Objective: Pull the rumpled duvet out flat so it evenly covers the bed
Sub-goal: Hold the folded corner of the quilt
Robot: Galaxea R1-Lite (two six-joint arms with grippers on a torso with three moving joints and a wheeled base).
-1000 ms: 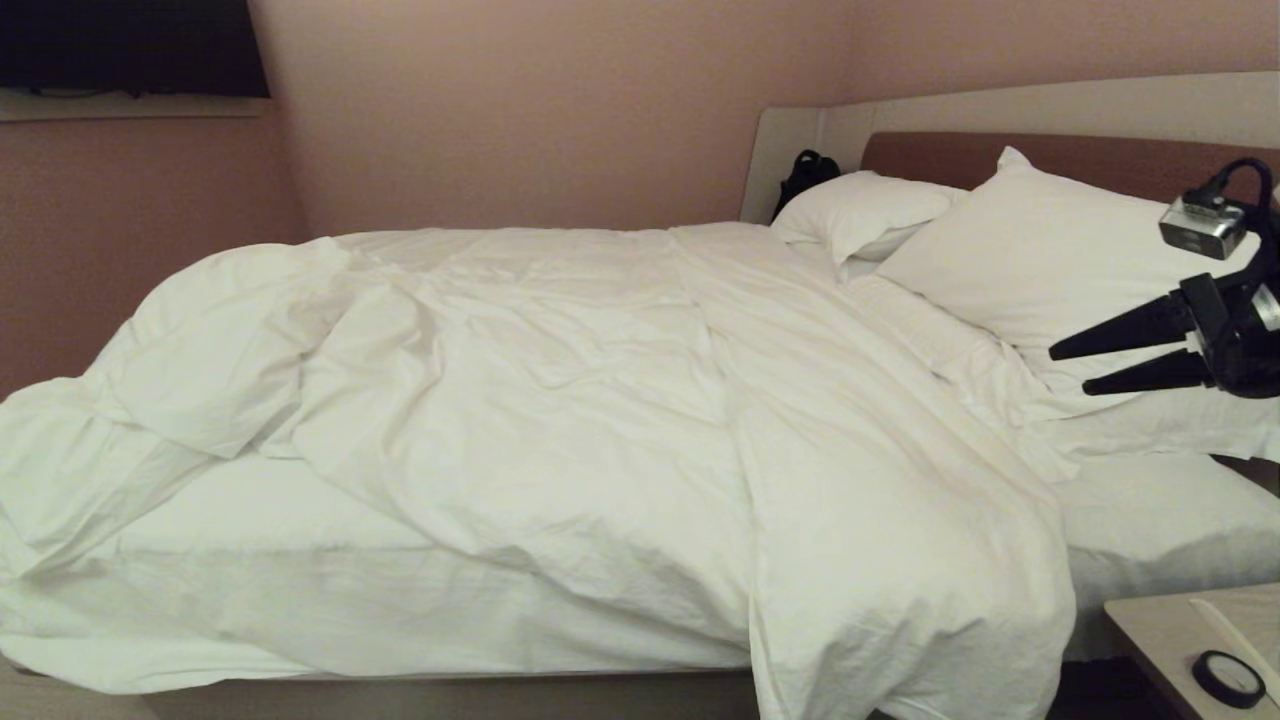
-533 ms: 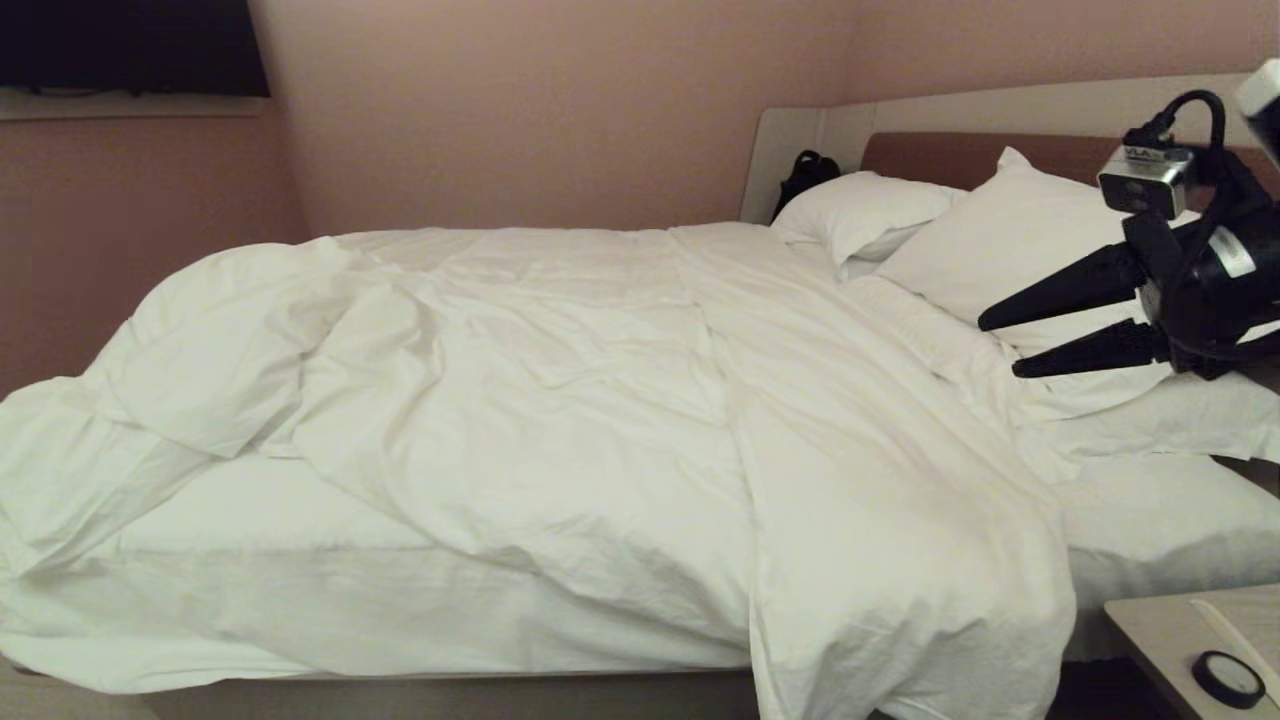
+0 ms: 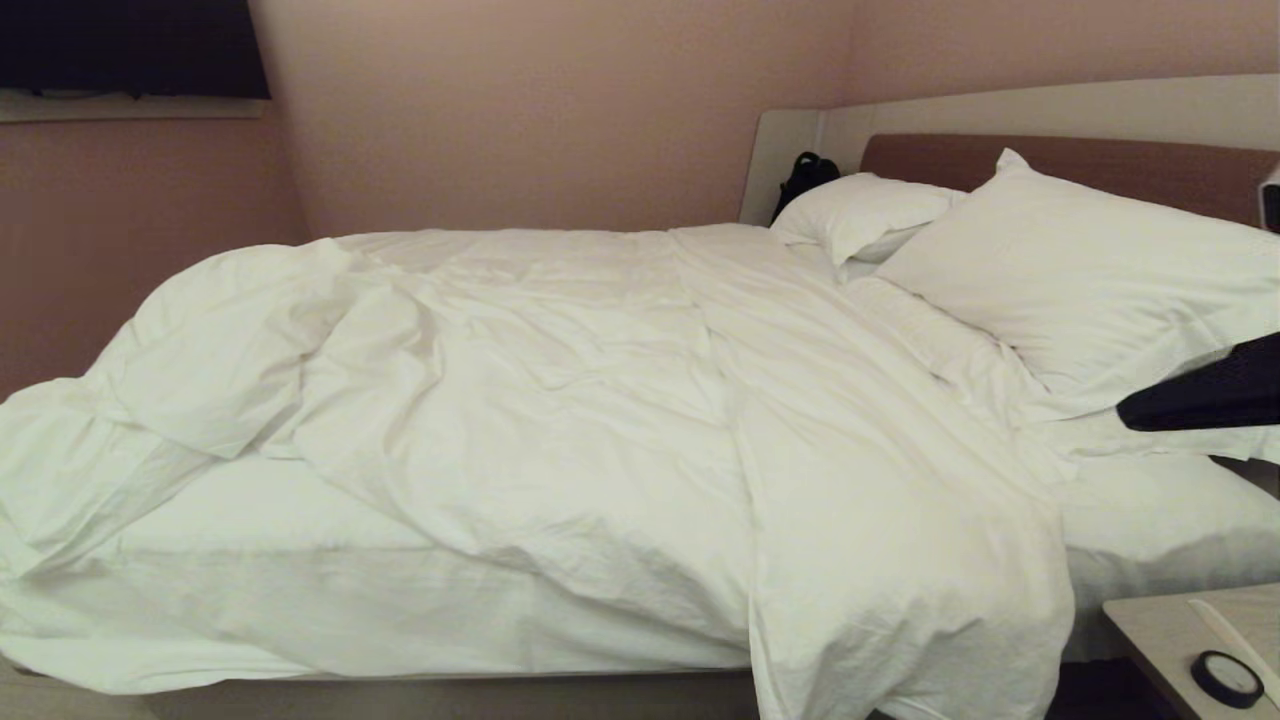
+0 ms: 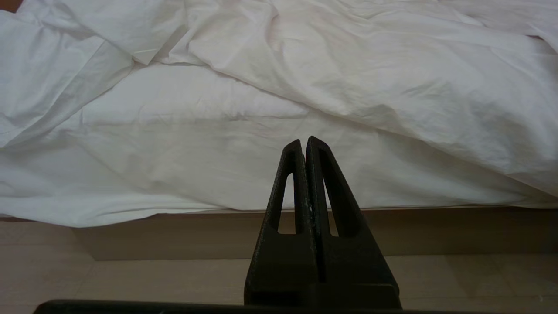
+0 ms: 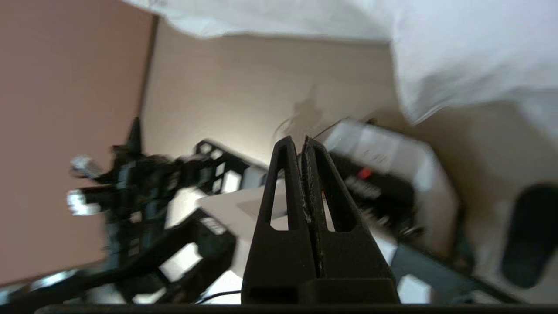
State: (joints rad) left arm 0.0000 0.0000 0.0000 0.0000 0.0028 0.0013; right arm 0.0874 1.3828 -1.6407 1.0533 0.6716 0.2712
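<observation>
Clearly the duvet (image 3: 560, 430) lies bunched across the bed (image 3: 450, 695), one side spilling off. Both the right end effector (image 5: 303, 141) and left end effector (image 4: 304, 141) are clenched, grasping nothing; pulling only one edge could drag it further askew.

- The duvet (image 3: 560, 420) is showing plain white, with no pattern, only grey-shaded creases.
- The bed (image 3: 450, 695) is showing a beige-grey base under a white sheet.
- The headboard (image 3: 1050, 160) is showing brown padding, set inside a pale grey panel (image 3: 790, 160).
- The two pillows (image 3: 1080, 270) are showing plain white.
- The wall (image 3: 550, 110) is looking a dusty pink.
- The left tool (image 4: 304, 146) is showing matt black.
- The right tool (image 5: 296, 146) is showing black too, with pale scuffs along the inner edges.
- The table (image 3: 1160, 620) is showing a light beige top, carrying a black ring (image 3: 1227, 678).
- The floor (image 4: 130, 283) is looking light tan.
</observation>
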